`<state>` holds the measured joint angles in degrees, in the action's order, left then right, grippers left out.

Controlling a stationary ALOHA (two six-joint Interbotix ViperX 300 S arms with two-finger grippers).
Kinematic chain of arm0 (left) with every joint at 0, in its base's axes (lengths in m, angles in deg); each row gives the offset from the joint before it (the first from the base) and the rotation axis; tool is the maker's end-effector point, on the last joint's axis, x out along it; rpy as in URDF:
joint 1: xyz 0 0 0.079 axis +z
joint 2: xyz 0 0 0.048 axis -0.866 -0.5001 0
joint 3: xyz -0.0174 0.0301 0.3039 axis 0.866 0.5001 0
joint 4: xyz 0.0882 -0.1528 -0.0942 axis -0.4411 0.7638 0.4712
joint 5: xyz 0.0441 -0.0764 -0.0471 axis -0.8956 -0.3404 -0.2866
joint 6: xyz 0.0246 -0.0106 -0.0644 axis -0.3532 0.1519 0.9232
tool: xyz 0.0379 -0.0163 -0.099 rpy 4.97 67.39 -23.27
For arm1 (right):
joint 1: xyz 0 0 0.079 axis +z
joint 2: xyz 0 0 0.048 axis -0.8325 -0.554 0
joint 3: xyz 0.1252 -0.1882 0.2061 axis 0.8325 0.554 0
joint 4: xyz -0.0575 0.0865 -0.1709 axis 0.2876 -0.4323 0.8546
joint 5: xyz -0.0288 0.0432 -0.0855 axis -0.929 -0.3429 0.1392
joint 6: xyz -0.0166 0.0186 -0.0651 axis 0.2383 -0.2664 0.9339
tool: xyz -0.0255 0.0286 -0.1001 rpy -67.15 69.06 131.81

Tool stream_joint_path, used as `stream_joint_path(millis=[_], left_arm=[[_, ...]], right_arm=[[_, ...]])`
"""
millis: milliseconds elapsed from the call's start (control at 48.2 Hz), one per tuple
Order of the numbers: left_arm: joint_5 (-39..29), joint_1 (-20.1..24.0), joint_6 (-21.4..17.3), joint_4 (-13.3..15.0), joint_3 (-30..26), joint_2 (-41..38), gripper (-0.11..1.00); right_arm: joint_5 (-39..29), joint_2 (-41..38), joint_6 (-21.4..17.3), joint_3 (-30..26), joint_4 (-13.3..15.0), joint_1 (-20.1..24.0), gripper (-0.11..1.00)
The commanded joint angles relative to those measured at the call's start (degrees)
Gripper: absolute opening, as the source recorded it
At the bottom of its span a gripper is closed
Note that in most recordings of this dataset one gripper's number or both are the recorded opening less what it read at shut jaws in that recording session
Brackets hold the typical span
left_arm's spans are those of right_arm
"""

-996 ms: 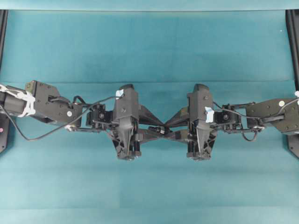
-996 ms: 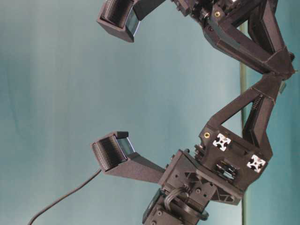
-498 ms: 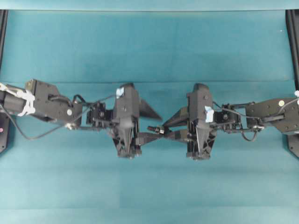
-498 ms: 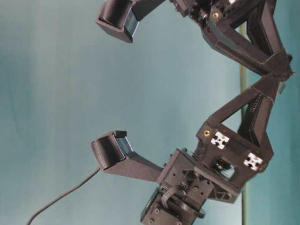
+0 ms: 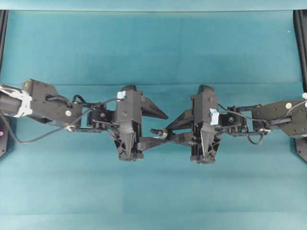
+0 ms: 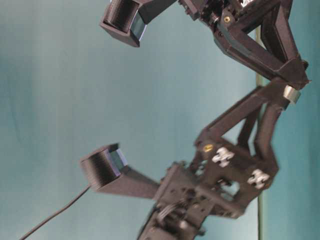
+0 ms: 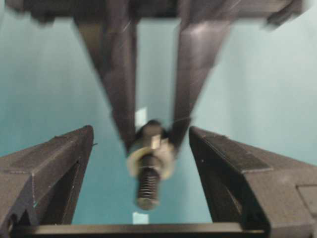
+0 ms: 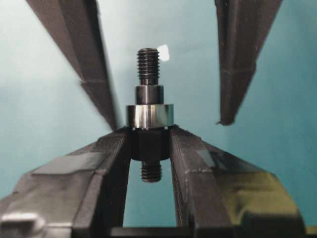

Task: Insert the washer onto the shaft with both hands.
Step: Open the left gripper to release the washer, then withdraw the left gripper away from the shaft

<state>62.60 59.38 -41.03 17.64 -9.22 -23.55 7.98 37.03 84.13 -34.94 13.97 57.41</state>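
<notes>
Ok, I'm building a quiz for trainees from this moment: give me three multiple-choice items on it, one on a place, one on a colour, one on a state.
1. Where does the washer sit?
A. flat on the table
B. on the shaft, against the right tool's fingers
C. between the left tool's fingers

2. What colour is the table cover?
A. teal
B. white
C. red

3. How does the left tool stand?
A. shut on the washer
B. shut on the shaft
C. open, holding nothing

Answers:
1 B, the right wrist view shows the ring around the pin just above the right tool.
2 A, the overhead view shows teal all round.
3 C, in the left wrist view its fingers stand wide on either side of the shaft, touching nothing.
</notes>
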Motion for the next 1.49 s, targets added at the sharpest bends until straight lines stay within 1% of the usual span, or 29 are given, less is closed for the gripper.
stream_joint_path(millis=[0,145,457,685,851,1183,1474], left_arm=[[0.1,-0.2,0.1,-0.2,0.2,2.0,0.85],[0.1,-0.2,0.3,-0.2,1.4,3.2,0.85],[0.0,-0.2,0.1,-0.2,1.8,3.7,0.85],[-3.4,-0.3,-0.4,-0.2,2.2,4.7,0.85],[-5.4,-0.4,-0.4,-0.2,3.9,7.1,0.85],[-5.4,-0.4,-0.5,-0.2,7.8,12.0,0.85],[-5.4,-0.4,-0.5,-0.2,10.4,14.4,0.85]], right_arm=[[0.0,0.7,0.2,-1.0,0.0,0.1,0.0],[-0.2,0.7,0.2,-0.9,0.1,0.1,0.0],[-0.1,0.7,0.2,-0.9,0.1,0.1,0.0],[-0.2,0.7,0.2,-0.9,0.1,0.1,0.0],[-0.2,0.7,0.2,-0.9,0.1,0.1,0.0],[-0.1,0.7,0.2,-0.9,0.1,0.1,0.0],[-0.6,0.8,0.2,-0.7,0.1,0.1,0.0]])
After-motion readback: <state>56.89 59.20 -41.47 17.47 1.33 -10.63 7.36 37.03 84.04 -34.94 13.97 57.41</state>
